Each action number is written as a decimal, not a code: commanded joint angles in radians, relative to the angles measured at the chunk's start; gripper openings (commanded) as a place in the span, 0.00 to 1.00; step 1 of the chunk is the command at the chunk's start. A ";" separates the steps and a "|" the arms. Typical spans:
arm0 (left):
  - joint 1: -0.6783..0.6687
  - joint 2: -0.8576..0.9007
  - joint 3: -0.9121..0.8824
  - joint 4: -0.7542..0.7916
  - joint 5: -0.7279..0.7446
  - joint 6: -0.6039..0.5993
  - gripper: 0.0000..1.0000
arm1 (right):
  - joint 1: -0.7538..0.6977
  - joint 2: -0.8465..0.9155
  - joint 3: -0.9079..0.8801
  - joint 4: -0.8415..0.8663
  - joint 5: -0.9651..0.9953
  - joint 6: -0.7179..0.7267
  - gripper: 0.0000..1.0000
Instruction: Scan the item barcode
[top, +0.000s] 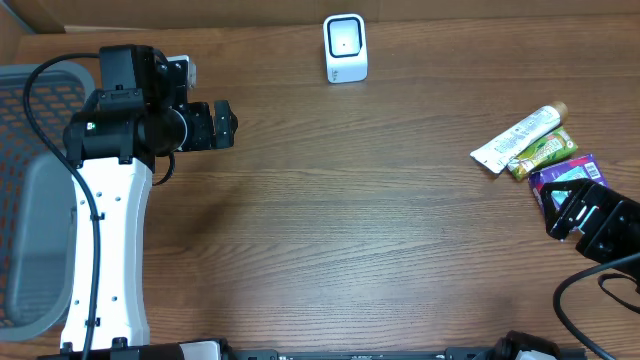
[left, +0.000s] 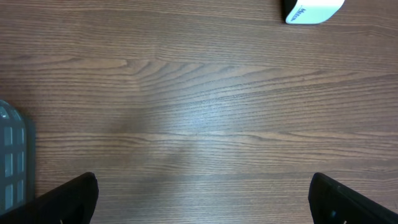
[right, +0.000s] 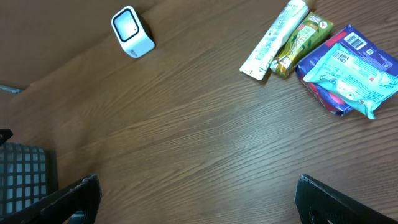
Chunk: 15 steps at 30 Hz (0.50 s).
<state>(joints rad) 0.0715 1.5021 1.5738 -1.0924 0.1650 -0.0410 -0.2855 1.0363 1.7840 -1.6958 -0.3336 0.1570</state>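
Observation:
A white barcode scanner (top: 345, 47) stands at the table's far edge, also seen in the left wrist view (left: 311, 11) and the right wrist view (right: 132, 32). At the right lie a white tube (top: 520, 137) (right: 275, 38), a green packet (top: 543, 152) (right: 301, 38) and a blue-purple packet (top: 565, 172) (right: 348, 68) with a barcode showing. My right gripper (top: 560, 215) (right: 199, 193) is open, empty, just in front of the blue-purple packet. Far left, my left gripper (top: 230, 122) (left: 202, 196) is open over bare wood.
A grey mesh basket (top: 30, 200) sits at the left table edge, partly under the left arm, and its corner shows in the wrist views (left: 12, 155) (right: 25, 171). Bare wooden tabletop (top: 380, 220) lies between the two arms.

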 joint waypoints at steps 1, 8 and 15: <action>-0.006 0.003 0.018 0.000 0.008 0.023 0.99 | 0.005 0.000 0.015 0.003 -0.005 -0.008 1.00; -0.006 0.003 0.018 0.000 0.008 0.023 0.99 | 0.008 -0.003 0.011 0.003 -0.005 -0.008 1.00; -0.006 0.003 0.018 0.000 0.008 0.023 0.99 | 0.122 -0.065 -0.009 0.058 0.072 -0.009 1.00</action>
<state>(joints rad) 0.0715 1.5021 1.5738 -1.0924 0.1650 -0.0410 -0.2062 1.0145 1.7824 -1.6779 -0.3202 0.1566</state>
